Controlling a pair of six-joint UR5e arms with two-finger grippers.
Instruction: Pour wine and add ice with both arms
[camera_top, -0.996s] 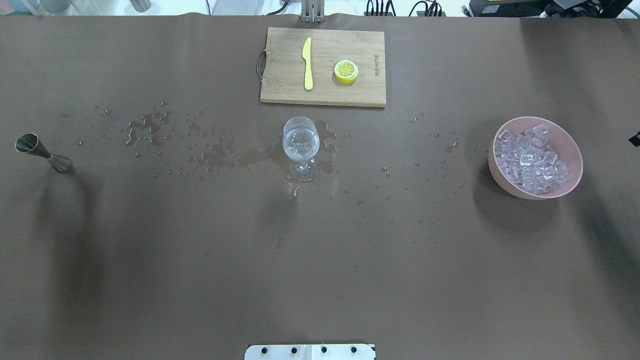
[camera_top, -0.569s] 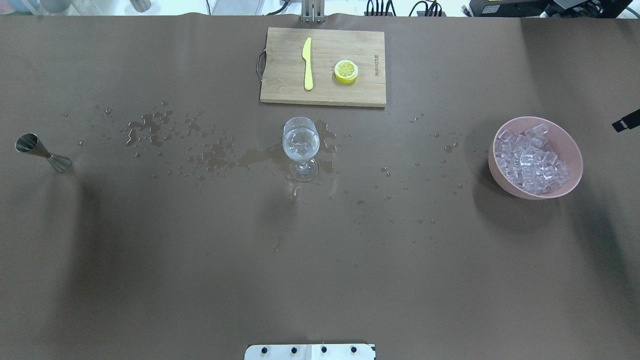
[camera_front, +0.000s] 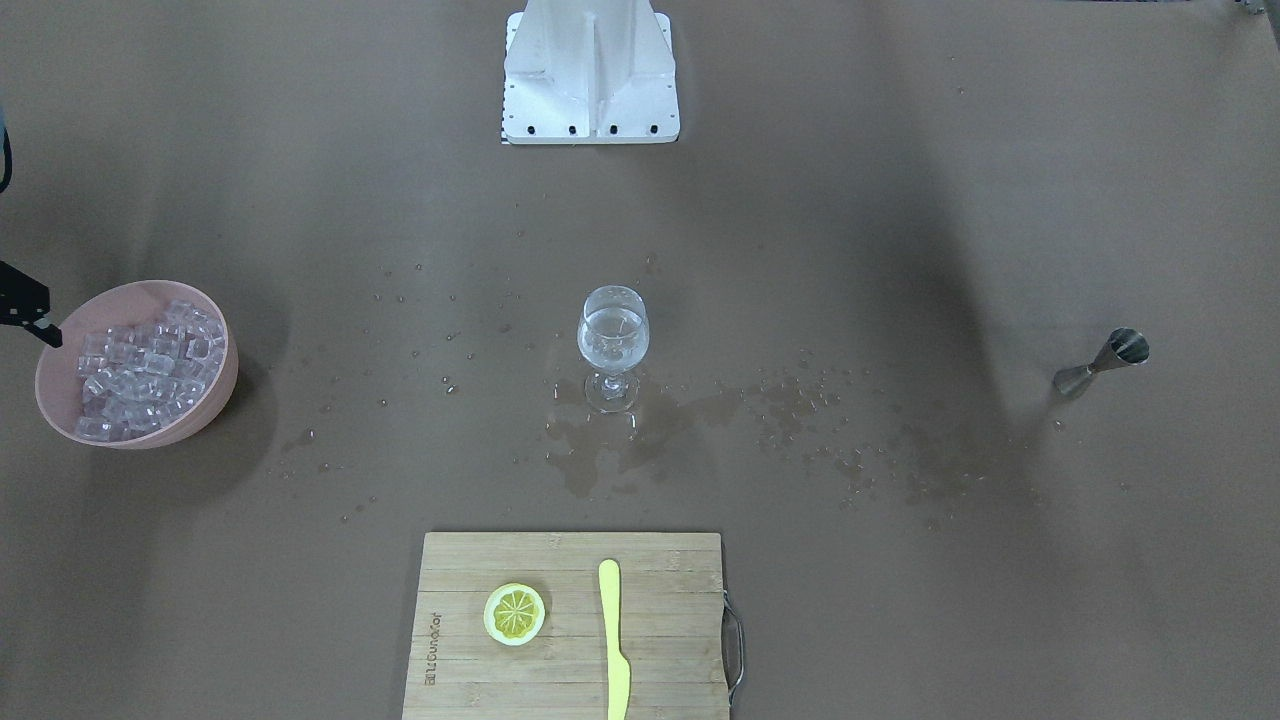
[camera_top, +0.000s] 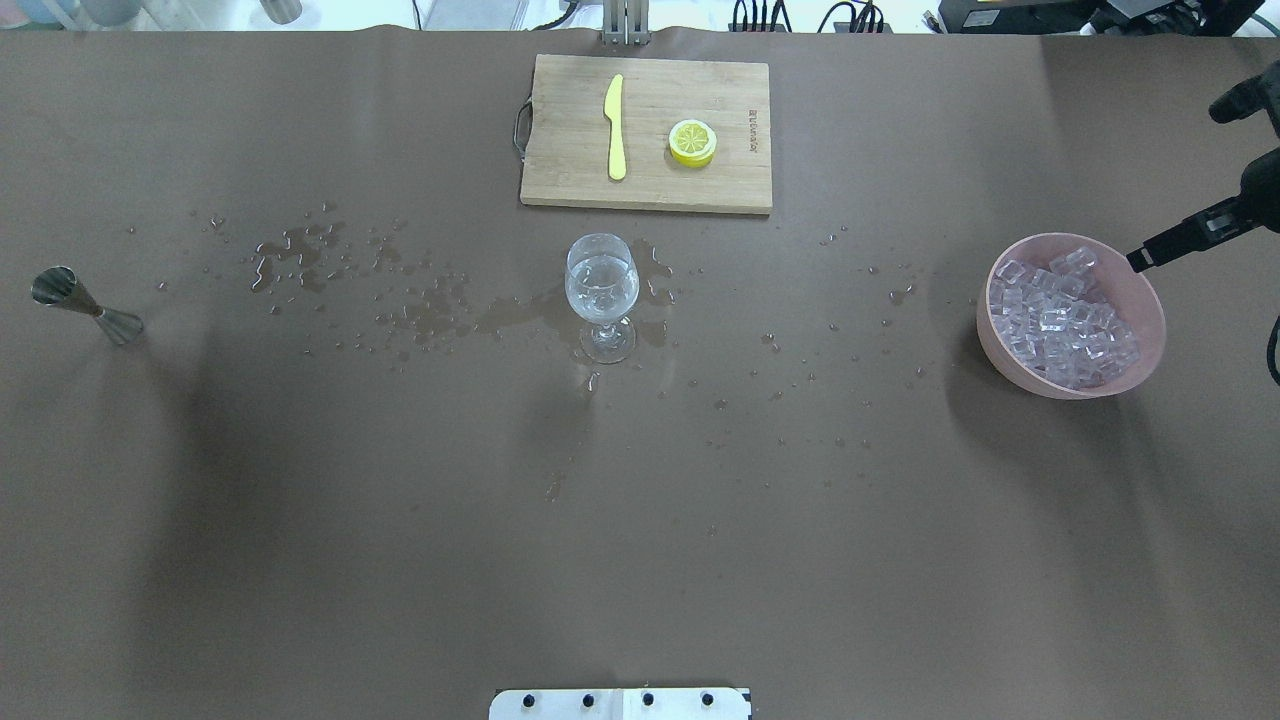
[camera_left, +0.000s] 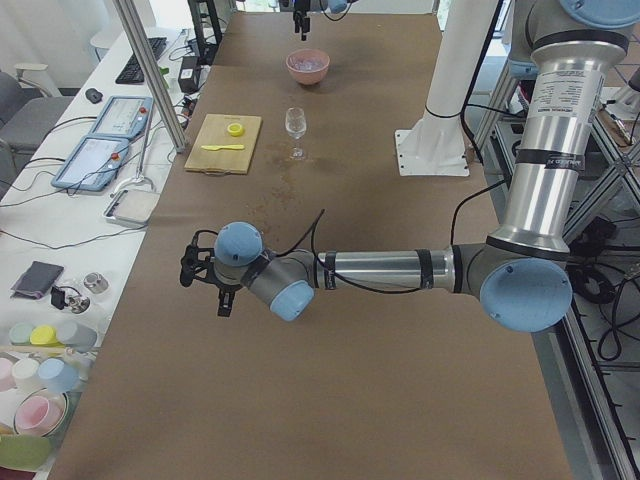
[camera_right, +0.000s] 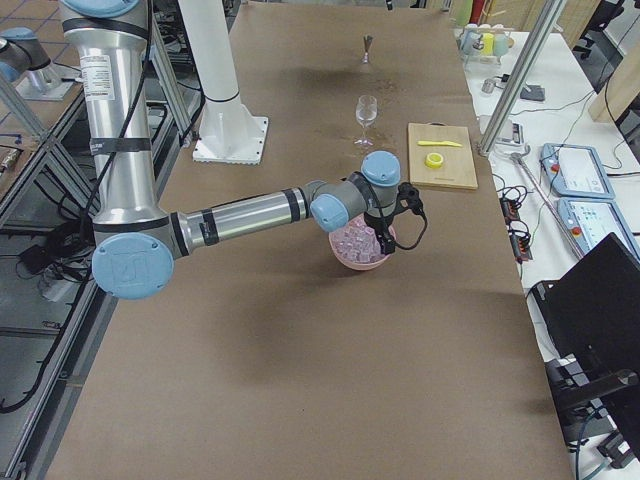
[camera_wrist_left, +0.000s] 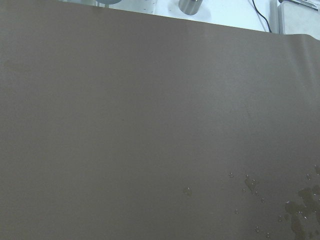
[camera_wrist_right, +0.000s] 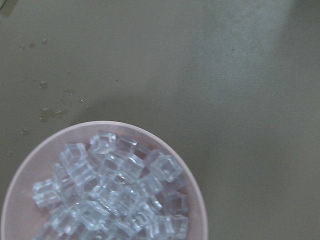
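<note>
1. The cutting board (camera_top: 650, 190) bears one short line of dark lettering (camera_top: 757, 120) along its short edge, well apart from the fingers (camera_top: 1160, 250) of the right gripper (camera_top: 1140, 262). The letters are too small to read.
2. Nothing else legible shows.

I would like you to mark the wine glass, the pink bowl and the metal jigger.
wine glass (camera_top: 601, 280): overhead exterior view, on its rounded cup.
pink bowl (camera_top: 1137, 300): overhead exterior view, on its bare inner wall.
metal jigger (camera_top: 98, 312): overhead exterior view, on its narrow waist.
</note>
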